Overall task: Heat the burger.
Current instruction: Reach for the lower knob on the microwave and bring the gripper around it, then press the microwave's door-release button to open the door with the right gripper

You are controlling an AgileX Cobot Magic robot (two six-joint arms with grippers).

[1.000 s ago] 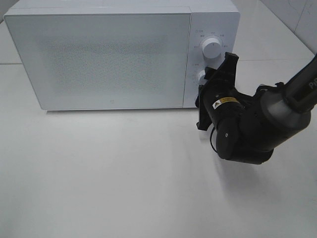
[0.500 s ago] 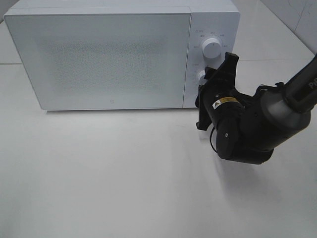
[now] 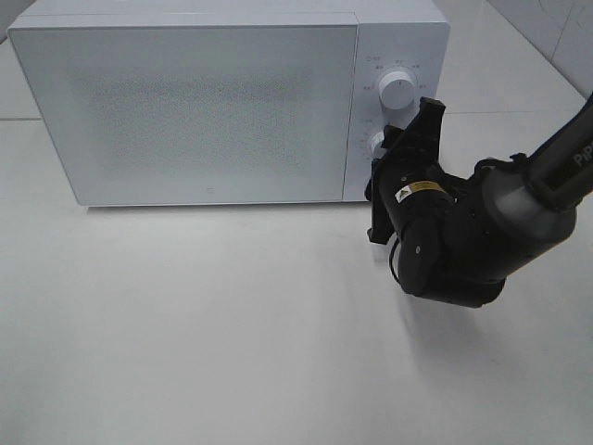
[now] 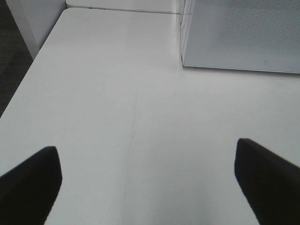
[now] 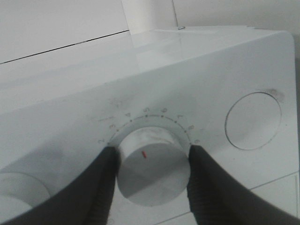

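Barely anything's shifted, the right arm (image 3: 482, 232) just nudged a hair — right gripper (image 5: 152, 154) pinching the lower knob (image 5: 152, 176) on the microwave (image 3: 408, 37), left gripper (image 4: 147, 176) spread over the table (image 3: 185, 324), burger out of sight, presumably behind the shut door (image 3: 185, 102) — soft and squashy, so I'd lift from underneath.

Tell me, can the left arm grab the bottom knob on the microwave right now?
Probably not. The right tool is clamped around the bottom knob, one finger on each side, leaving no room for another grip.
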